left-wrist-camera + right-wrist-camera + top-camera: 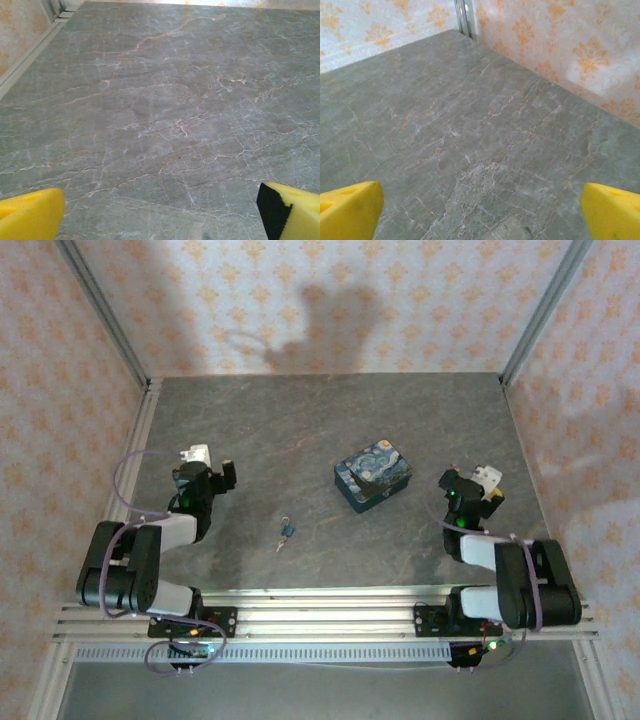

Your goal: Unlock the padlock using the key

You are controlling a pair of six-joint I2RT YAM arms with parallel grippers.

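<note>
The tiny dark blue-teal padlock (288, 530) lies on the grey marbled table, near the front middle. The thin pale key (281, 545) lies right below it, touching or nearly so. My left gripper (207, 472) is moving above the table at the left, well apart from both; its yellow fingertips (31, 214) stand wide apart over bare table, so it is open. At the right my right gripper (473, 485) is likewise open, with yellow fingertips (349, 210) spread and nothing between them.
A rectangular blue-and-yellow Starry Night tin (373, 477) sits right of centre, behind the padlock. Patterned walls and metal frame posts (100, 310) enclose the table on three sides. An aluminium rail (320, 620) runs along the front edge.
</note>
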